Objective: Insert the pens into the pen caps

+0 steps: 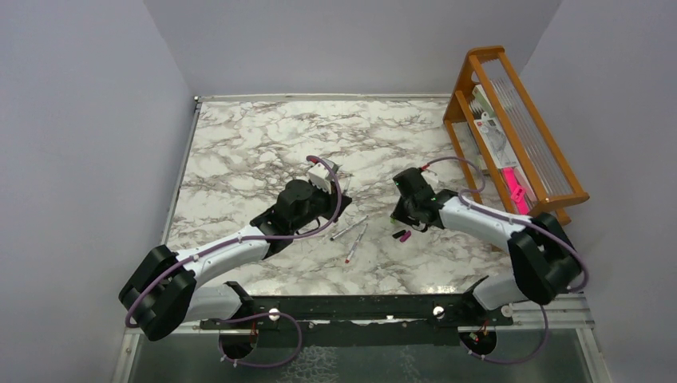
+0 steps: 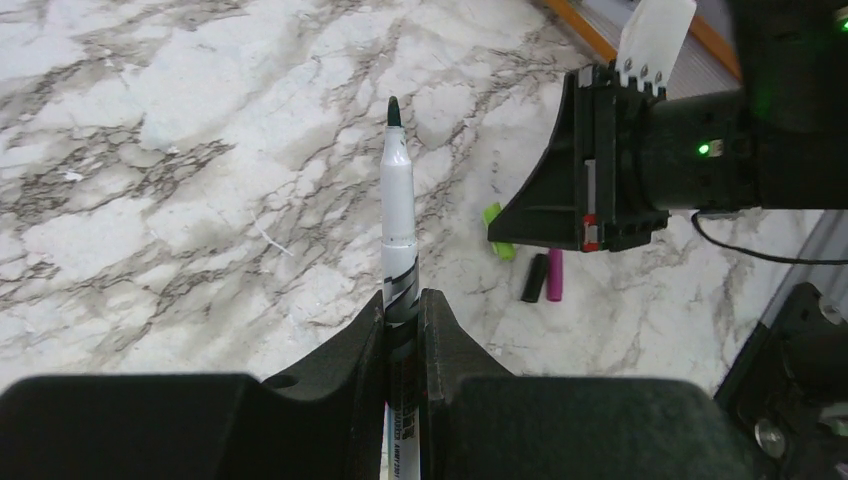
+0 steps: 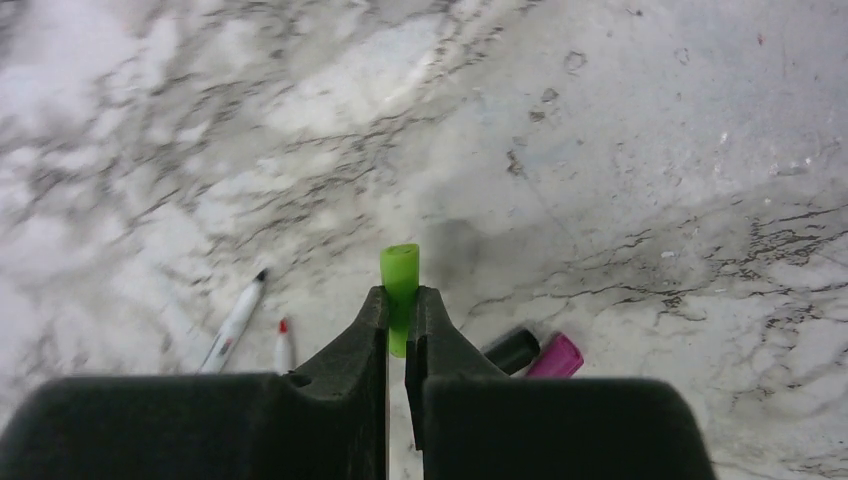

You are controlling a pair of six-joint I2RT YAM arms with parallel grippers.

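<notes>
Your left gripper point(image 2: 403, 310) pinches a white, dark-green-tipped pen point(image 2: 397, 190) — your right gripper point(image 3: 401, 310) clamps the lime-green cap point(image 3: 400, 268); 2 loose pens point(image 1: 351, 227) lie between.

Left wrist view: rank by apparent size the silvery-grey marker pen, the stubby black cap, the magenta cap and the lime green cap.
1. Silvery-grey marker pen: longest by far, though also nearest the camera.
2. Stubby black plastic cap and magenta plastic cap: they look alike, so no ranking.
Unranked: lime green plastic cap, partly hidden.
</notes>
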